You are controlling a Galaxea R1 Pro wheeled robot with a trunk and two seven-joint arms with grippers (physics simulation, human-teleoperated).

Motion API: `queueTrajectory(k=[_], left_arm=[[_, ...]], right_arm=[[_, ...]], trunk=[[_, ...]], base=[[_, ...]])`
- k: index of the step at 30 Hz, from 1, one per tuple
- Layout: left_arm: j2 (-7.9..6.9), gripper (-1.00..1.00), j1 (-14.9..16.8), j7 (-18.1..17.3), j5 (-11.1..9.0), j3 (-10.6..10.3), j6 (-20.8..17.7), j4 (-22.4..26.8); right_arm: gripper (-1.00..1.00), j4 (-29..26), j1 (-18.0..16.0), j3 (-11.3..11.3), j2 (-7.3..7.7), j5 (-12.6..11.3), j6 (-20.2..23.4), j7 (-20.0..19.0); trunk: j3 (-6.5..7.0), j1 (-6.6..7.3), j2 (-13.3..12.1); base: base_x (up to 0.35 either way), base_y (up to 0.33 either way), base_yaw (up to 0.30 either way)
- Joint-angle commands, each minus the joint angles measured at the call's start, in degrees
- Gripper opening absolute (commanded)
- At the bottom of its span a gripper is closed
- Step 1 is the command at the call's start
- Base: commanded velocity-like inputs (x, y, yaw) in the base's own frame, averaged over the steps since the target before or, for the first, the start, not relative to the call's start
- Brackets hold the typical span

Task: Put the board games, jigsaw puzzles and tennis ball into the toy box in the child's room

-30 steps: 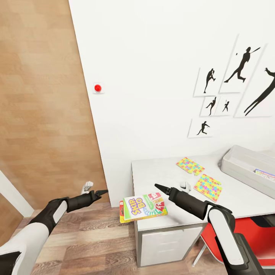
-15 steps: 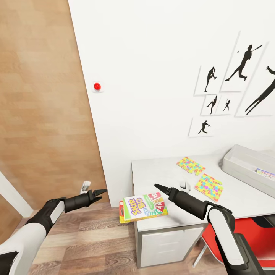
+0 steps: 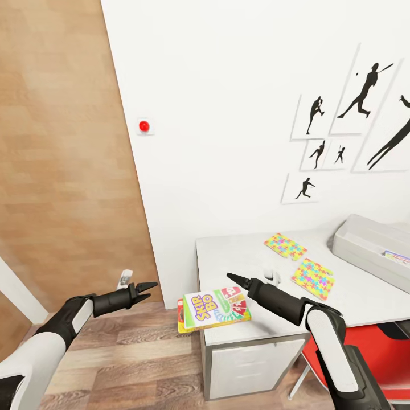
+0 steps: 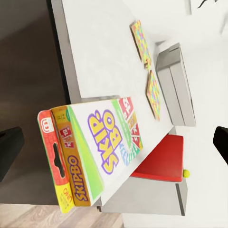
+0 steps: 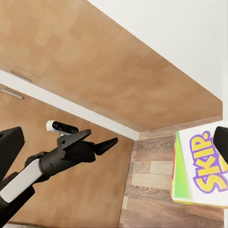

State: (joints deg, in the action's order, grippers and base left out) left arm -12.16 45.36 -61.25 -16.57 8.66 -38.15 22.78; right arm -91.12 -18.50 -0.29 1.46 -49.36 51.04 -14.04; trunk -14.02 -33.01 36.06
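The SKIP-BO board game (image 3: 214, 308) lies flat on the pale grey table (image 3: 239, 256), overhanging its left front corner. My left gripper (image 3: 148, 288) hovers open over the floor, left of the box and apart from it. My right gripper (image 3: 234, 279) hangs just above the box's far edge; its fingers (image 5: 9, 145) stand wide apart in the right wrist view, so it is open. Two jigsaw puzzles (image 3: 285, 246) (image 3: 312, 278) lie flat further back. The grey toy box (image 3: 364, 242) stands at the right with a printed box (image 3: 397, 257) inside. A small yellow-green ball (image 4: 186, 174) shows in the left wrist view.
A white wall with black sports prints (image 3: 341, 108) backs the table. A wooden door (image 3: 62, 171) stands to the left, with plank floor (image 3: 131, 364) below. A red chair (image 3: 387, 353) is tucked under the table at the right. Drawers (image 3: 250, 364) sit under the table's left end.
My left gripper has sunk slightly and my right gripper has edged a little left. The view has shifted a touch. The SKIP-BO box has not moved.
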Motion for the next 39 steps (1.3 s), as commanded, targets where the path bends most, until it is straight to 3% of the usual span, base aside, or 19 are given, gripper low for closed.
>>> queueTrajectory(k=[1, 4, 5, 8, 10, 15, 18, 20, 24, 39], left_arm=[[-0.02, 1.0, 0.1, -0.7, -0.1, 0.0, -0.5, 0.0], [-0.04, 1.0, 0.1, -1.4, -0.1, 0.0, -0.6, 0.0], [-0.04, 1.0, 0.0, -1.7, -0.1, 0.0, -0.6, 0.0], [-0.11, 1.0, 0.0, -2.1, -0.1, 0.0, -0.6, 0.0], [-0.2, 1.0, 0.0, -2.2, 0.0, 0.0, -0.7, 0.0], [-1.01, 1.0, 0.0, -2.4, -0.1, 0.0, -1.5, 0.0], [-1.43, 1.0, 0.0, -2.5, -0.1, 0.0, -1.8, 0.0], [-1.7, 1.0, 0.0, -3.3, -0.1, 0.0, -1.9, 0.0], [-1.78, 1.0, 0.0, -6.0, 0.1, -0.1, -2.0, 0.0], [-1.21, 1.0, 0.0, -6.0, 0.5, -0.2, -1.4, -2.5]], right_arm=[[1.0, 0.0, -1.7, 0.0, -0.62, 0.4, 1.7, 0.0], [1.0, 0.4, -6.6, -0.1, -1.42, 0.5, 5.0, 1.1], [1.0, 1.2, -10.1, -0.1, -1.77, 0.5, 6.5, 2.4], [1.0, 3.8, -16.0, 0.0, -2.17, 0.4, 7.8, 6.1], [1.0, 5.4, -18.3, 0.1, -2.47, 0.3, 8.1, 8.2], [1.0, 14.8, -25.9, -0.1, -4.31, 0.0, 8.3, 14.5], [1.0, 21.0, -28.3, -0.1, -4.63, -0.1, 8.3, 16.0], [1.0, 24.6, -29.3, -0.2, -4.73, -0.1, 8.3, 16.6], [1.0, 26.4, -29.7, -0.2, -4.78, -0.4, 8.2, 16.9], [1.0, 23.2, -29.7, -0.1, -4.83, -0.6, 8.6, 16.9]], trunk=[[-0.27, -0.24, 0.5], [-0.81, -0.9, 1.7], [-0.99, -1.12, 2.1], [-1.53, -1.78, 3.3], [-1.89, -2.22, 4.1], [-2.79, -3.32, 6.1], [-3.33, -3.97, 7.3], [-3.68, -4.41, 8.1], [-4.4, -5.29, 9.7], [-7.31, -8.59, 15.7]], base=[[0.0, 0.0, 0.0], [0.0, 0.0, 0.0], [0.0, 0.0, 0.0], [0.0, 0.0, 0.0], [0.0, 0.0, 0.0], [0.0, 0.0, 0.0], [0.0, 0.0, 0.0], [0.0, 0.0, 0.0], [0.0, 0.0, 0.0], [0.0, 0.0, 0.0]])
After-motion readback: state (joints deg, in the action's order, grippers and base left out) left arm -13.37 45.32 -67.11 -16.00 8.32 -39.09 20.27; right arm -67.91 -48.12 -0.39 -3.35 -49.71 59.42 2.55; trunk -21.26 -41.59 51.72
